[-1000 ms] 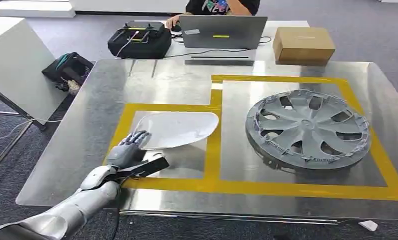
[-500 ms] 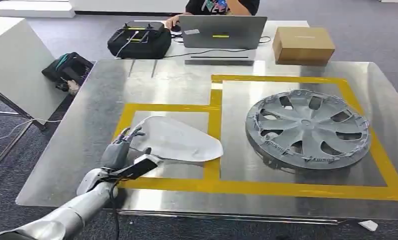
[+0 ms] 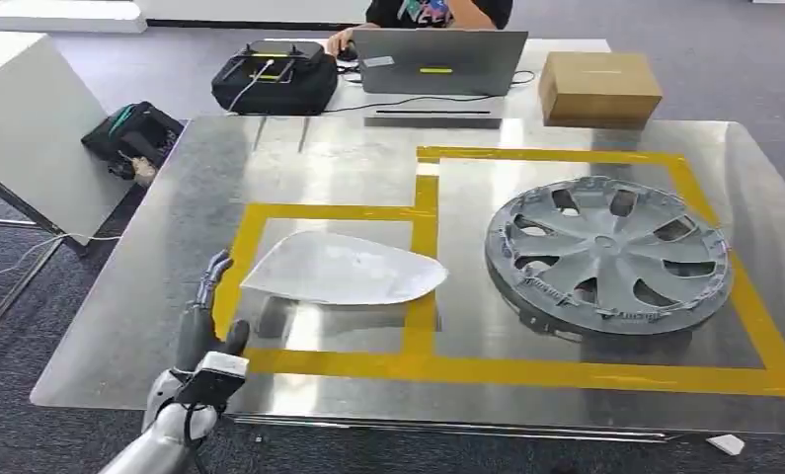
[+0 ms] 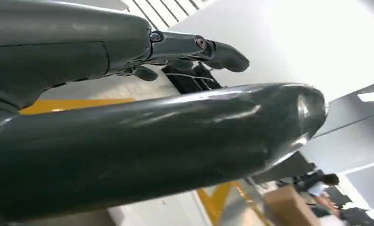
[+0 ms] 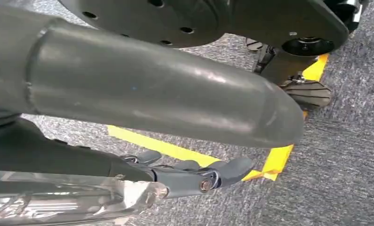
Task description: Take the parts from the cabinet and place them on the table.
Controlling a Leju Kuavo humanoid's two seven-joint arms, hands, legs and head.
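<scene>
Here the left hand point(image 3: 202, 314) stands at the near-left edge of the table point(image 3: 171, 247), fingers apart and pointing up, holding nothing. Just beside its fingertips, not touching, lies the pale flat panel point(image 3: 341, 269), inside the small yellow-taped box point(image 3: 423, 237), its tip reaching over the tape toward the big box. Further right sits the grey wheel cover point(image 3: 608, 255), well apart. The right hand point(image 5: 194, 176) hangs low over carpet, fingers loosely apart; a clear wrinkled thing lies close beside it, and I cannot tell if it is held.

Risks, as I judge them: a fingertip catches the panel's near edge as the arm draws off, skidding it on slick steel further across the tape. The panel looks light and would slide easily.
</scene>
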